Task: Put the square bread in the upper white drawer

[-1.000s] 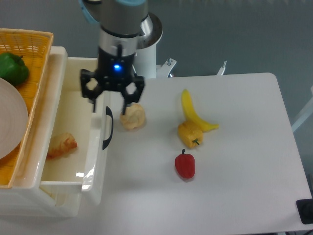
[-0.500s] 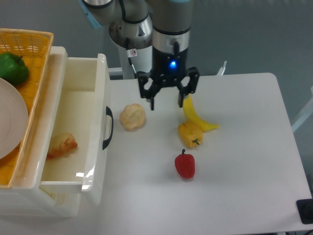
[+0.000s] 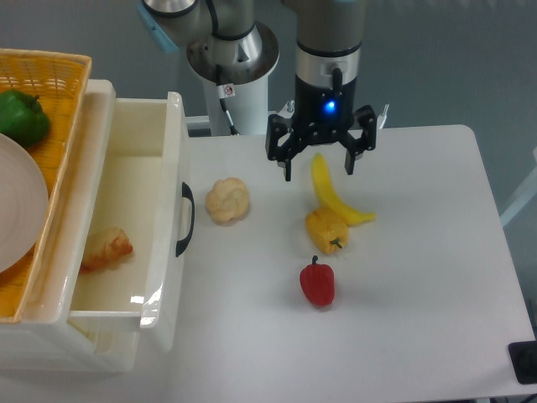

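The square bread (image 3: 106, 249), tan with an orange-brown crust, lies inside the upper white drawer (image 3: 164, 252), which stands pulled out at the left with its black handle (image 3: 185, 220) facing the table. My gripper (image 3: 319, 168) hangs open and empty above the top of the banana (image 3: 333, 196), well to the right of the drawer.
A pale round bun (image 3: 227, 200) sits just right of the drawer handle. A yellow pepper (image 3: 326, 229) and a red pepper (image 3: 318, 283) lie below the banana. A woven yellow basket (image 3: 52, 92) with a green pepper (image 3: 21, 117) and a plate (image 3: 17, 201) sits atop the drawer unit.
My open gripper has travelled right, from over the drawer's front edge past the bun to above the banana. The bread stays in the drawer.
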